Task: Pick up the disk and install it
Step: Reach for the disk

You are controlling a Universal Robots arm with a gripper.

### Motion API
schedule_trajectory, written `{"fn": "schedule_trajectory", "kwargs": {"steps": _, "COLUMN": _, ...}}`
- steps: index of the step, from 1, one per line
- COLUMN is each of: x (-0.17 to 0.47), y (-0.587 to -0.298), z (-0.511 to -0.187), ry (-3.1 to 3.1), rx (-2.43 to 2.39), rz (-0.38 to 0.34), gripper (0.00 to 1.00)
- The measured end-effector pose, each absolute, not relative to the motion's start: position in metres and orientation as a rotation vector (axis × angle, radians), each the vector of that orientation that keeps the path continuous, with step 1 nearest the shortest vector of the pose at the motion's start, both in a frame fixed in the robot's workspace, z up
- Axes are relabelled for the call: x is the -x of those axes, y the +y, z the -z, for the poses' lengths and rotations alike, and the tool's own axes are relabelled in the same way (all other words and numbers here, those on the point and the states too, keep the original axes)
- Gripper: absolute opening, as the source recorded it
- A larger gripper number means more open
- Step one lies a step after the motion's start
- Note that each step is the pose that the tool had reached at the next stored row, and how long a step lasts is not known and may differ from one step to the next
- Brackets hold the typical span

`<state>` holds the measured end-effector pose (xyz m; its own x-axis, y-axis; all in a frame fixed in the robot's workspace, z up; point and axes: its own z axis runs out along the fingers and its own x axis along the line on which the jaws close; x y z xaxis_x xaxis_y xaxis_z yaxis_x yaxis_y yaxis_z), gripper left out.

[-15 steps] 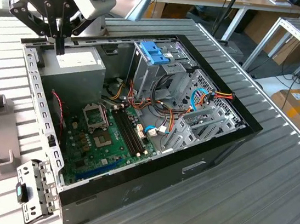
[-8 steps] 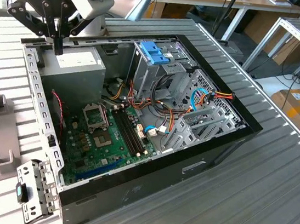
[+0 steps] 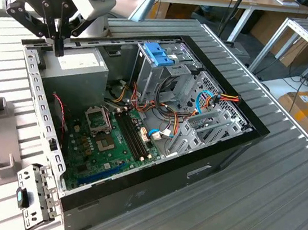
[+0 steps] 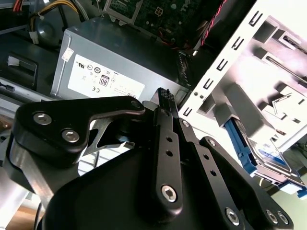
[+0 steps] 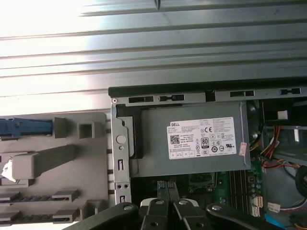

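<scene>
- The black two-finger gripper (image 3: 58, 46) hangs in the upper left of the exterior view, its fingers pressed together on nothing, over the grey sheet-metal power supply box with a white label (image 3: 72, 66)
- The disk (image 5: 24, 127), a flat drive with bright blue plastic rails, lies in the pale grey moulded plastic holder (image 5: 57, 158), outside the open black computer case (image 3: 192, 171) and beyond its perforated metal wall (image 3: 36, 85), well apart from the gripper
- The step in hand looks like the approach to the pick: it goes well if the fingers spread early, square up to the straight rails and clear the thin wall
- The rails look smooth and the holder is ribbed and matte, so a centred, level grasp seems wise
</scene>
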<state>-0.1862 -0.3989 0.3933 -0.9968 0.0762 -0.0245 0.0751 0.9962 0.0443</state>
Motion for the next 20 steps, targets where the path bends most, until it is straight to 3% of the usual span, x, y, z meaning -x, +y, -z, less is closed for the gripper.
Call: {"fn": "schedule_trajectory", "kwargs": {"steps": 20, "x": 0.1930, "y": -0.3989, "z": -0.3933, "ry": 3.112, "rx": -0.118, "rz": -0.068, "gripper": 0.11}}
